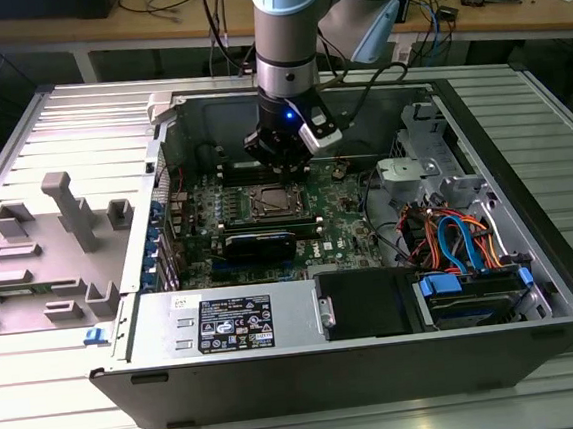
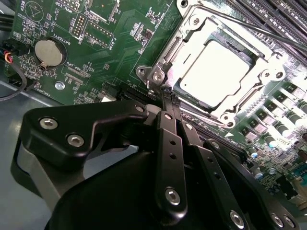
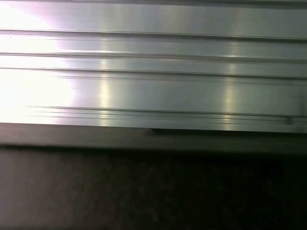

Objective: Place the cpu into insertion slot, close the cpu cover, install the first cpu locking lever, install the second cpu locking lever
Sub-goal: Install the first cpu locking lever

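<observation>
The cpu (image 2: 216, 72), a bright silvery square, lies in the insertion slot (image 2: 158, 72) on the green motherboard. The cpu cover (image 2: 192, 33) lies flat around it as a thin metal frame. A thin locking lever rod (image 2: 259, 29) runs along the socket's far side. My gripper (image 2: 165, 93) is shut, its black fingers pressed together with the tips right at the socket's near corner. I cannot tell whether they touch anything. In the exterior view the gripper (image 1: 280, 165) hangs just above the socket with the cpu (image 1: 270, 202), inside the open computer case.
Black memory slots (image 2: 278, 14) flank the socket and a coin battery (image 2: 48, 51) sits on the board. A black card (image 1: 259, 245), power supply (image 1: 226, 325) and cabled drive cage (image 1: 460, 249) crowd the case. A grey fixture (image 1: 48, 245) stands on the ribbed table (image 3: 153, 72).
</observation>
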Motion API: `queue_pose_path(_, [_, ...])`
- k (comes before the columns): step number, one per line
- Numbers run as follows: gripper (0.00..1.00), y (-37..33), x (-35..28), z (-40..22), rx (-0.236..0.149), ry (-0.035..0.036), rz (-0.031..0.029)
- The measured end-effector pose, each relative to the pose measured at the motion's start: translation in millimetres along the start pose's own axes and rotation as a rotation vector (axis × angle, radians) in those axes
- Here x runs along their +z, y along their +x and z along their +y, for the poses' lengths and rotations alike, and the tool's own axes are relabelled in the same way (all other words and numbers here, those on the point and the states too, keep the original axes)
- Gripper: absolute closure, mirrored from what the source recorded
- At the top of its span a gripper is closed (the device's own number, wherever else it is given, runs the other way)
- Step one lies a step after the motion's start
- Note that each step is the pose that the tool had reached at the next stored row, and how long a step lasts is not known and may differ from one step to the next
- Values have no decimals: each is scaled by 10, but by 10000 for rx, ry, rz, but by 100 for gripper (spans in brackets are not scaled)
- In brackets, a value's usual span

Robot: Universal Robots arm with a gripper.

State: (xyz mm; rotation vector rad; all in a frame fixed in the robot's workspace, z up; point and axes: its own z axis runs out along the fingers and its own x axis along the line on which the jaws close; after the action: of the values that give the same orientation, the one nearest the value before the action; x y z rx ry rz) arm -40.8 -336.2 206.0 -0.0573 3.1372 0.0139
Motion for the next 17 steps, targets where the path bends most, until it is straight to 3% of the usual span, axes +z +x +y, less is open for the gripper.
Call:
queue_pose_path(12, [89,0,12,-2,5,71,4])
queue_pose_path(17, [89,-1,36,2,8,50,-4])
